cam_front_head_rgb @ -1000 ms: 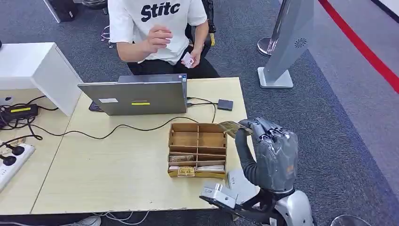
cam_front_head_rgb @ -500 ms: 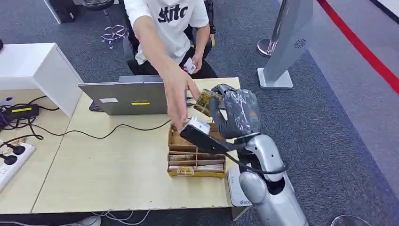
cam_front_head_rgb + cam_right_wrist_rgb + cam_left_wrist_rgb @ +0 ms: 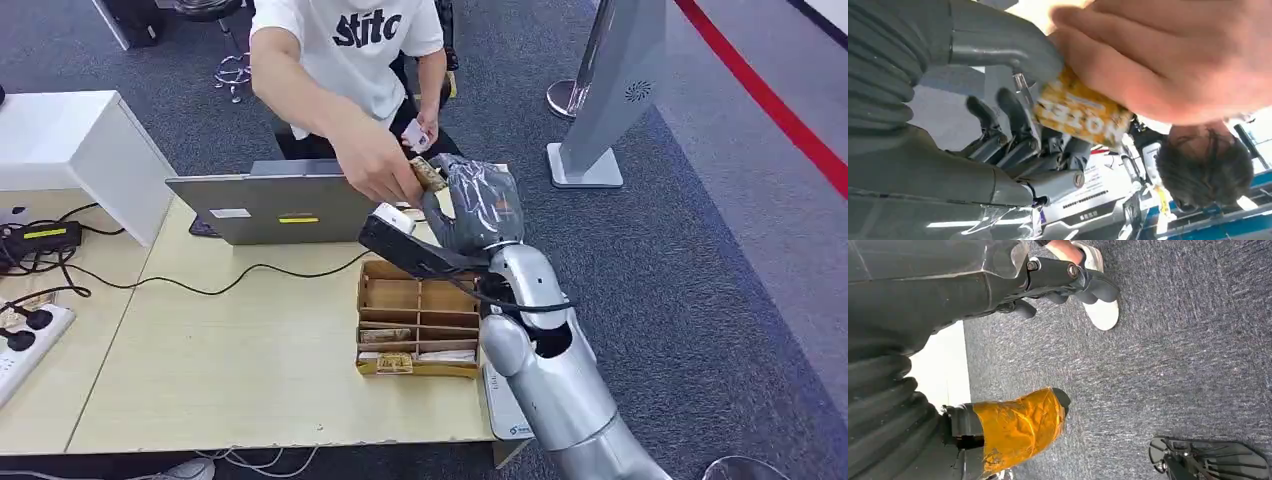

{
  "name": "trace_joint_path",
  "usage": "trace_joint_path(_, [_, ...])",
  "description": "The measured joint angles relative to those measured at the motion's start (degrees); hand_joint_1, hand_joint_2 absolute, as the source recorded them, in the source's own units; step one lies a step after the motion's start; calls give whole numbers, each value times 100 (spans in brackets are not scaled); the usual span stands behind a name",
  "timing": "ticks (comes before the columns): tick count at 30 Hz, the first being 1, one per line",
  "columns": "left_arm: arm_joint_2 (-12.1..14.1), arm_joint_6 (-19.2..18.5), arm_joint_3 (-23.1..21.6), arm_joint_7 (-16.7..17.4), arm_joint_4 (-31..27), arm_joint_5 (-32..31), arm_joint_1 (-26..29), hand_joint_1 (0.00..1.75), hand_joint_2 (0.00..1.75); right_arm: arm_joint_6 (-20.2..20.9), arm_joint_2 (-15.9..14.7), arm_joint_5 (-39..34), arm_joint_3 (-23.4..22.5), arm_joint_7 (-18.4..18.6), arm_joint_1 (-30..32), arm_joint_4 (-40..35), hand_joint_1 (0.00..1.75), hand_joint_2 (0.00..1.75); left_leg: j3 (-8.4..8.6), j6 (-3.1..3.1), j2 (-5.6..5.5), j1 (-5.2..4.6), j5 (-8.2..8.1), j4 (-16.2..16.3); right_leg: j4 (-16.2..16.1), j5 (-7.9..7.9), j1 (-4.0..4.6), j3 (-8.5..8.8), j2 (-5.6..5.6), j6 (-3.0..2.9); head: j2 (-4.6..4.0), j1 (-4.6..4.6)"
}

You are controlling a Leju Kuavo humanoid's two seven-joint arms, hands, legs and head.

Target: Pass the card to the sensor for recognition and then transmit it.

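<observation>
My right hand (image 3: pixel 478 205) is raised over the far side of the table (image 3: pixel 240 370), beside the laptop. It pinches a yellow patterned card (image 3: pixel 430 172) between thumb and fingers. In the right wrist view the card (image 3: pixel 1080 114) sits under the grey thumb (image 3: pixel 1008 47), and a person's hand (image 3: pixel 1168 60) closes over its other end. The person's hand (image 3: pixel 375 165) reaches across the laptop from the far side of the table. Their other hand holds a small white card (image 3: pixel 415 133). My left hand (image 3: pixel 1058 277) hangs over the carpet with nothing in it, fingers loosely apart.
A grey laptop (image 3: pixel 285 205) stands open at the back of the table, cables trailing left. A wooden card box (image 3: pixel 420 320) with compartments lies under my right arm. A white cabinet (image 3: pixel 70 150) and power strip (image 3: pixel 25 345) are at left; a grey stand (image 3: pixel 610 90) at right.
My right hand has moved from beside the card box and carried the card toward the person. The person leaned in, reached over the laptop and took hold of the card.
</observation>
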Motion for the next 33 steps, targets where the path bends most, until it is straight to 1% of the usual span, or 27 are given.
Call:
trace_joint_path(3, [0, 7, 0, 0, 2, 0, 2, 0, 175, -11, 15, -253, -125, -52, 21, 46, 0, 175, 0, 0, -1, 0, 0, 0, 0, 0, 0, 0, -1, 0, 0, 0])
trace_joint_path(8, [0, 7, 0, 0, 11, 0, 2, 0, 175, -13, 22, -253, -229, -59, 43, 68, 0, 175, 0, 0, 0, 0, 0, 0, 0, 1, 0, 0, 0, 0, 0, -2])
trace_joint_path(17, [0, 7, 0, 0, 20, 0, 1, 0, 175, -13, 28, -262, -245, -61, 54, 68, 0, 175, 0, 0, 0, 0, 0, 0, 0, 0, 0, -2, 0, 0, 0, -2])
trace_joint_path(19, [0, 9, 0, 0, 20, 0, 1, 0, 175, -13, 35, -553, -288, -116, 76, 65, 0, 175, 0, 0, 0, 0, 0, 0, 0, 0, 0, -2, 0, 0, 0, -2])
trace_joint_path(21, [0, 11, 0, 2, 20, 0, 2, 0, 175, -15, 52, -1048, -446, -219, 148, 26, 0, 175, 0, 0, -2, 0, 0, 0, -1, 0, 0, -3, -3, 0, 0, -2])
trace_joint_path(23, [2, 33, 0, 20, 20, 11, 8, 0, 175, -22, 61, -1717, -748, -227, 258, -72, 0, 175, -2, 0, -5, -1, 0, 1, -1, 0, 0, -2, -6, 0, 0, -2])
trace_joint_path(24, [2, 44, 0, 37, 20, 17, 10, 0, 175, -4, 68, -2189, -976, -221, 333, -147, 0, 175, -3, 0, -7, -1, 0, 1, -1, 0, 0, -2, -8, 0, 0, 0])
trace_joint_path(25, [7, 50, 0, 52, 20, 30, 12, 0, 175, 30, 89, -2796, -1305, -218, 413, -244, 0, 175, -4, 0, -9, -2, 0, 2, -2, 0, 0, -2, -9, 0, 0, -2])
trace_joint_path(27, [28, 52, 0, 57, 20, 59, 18, 0, 175, 151, 98, -3741, -1879, -229, 545, -387, 0, 175, -4, 1, -13, -3, -1, 4, -4, 1, -1, -3, -11, 1, 0, -2])
trace_joint_path(29, [61, 50, 0, 57, 20, 109, 25, 0, 175, 280, 92, -4819, -2642, -302, 697, -455, 0, 175, -6, 5, -16, -3, -3, 6, -8, 0, -1, -1, -14, 1, 0, -2])
trace_joint_path(30, [72, 48, 0, 50, 20, 142, 28, 0, 175, 236, 46, -5181, -3035, -288, 819, -422, 0, 175, 3, 8, -17, -2, -9, 8, -16, -2, -1, -7, -17, 2, 0, -4])
trace_joint_path(31, [81, 39, 11, 2, 20, 217, 33, 0, 175, -56, -134, -5267, -3481, -25, 1076, -196, 0, 175, 10, 11, -34, 3, -11, 5, -33, -5, 1, 16, -34, 5, 0, -19])
trace_joint_path(32, [83, 41, 24, -37, 20, 271, 38, 0, 175, -402, -307, -5049, -3833, 244, 1274, 120, 0, 175, 42, 19, -62, 19, -17, -1, -61, -19, 16, 45, -57, 24, 0, -33])
trace_joint_path(33, [81, 46, 33, -79, 20, 297, 45, 0, 175, -701, -681, -4557, -4404, 373, 1527, 885, 0, 175, 61, 24, -119, 37, -20, -5, -85, -26, 29, 99, -114, 21, 0, -42])
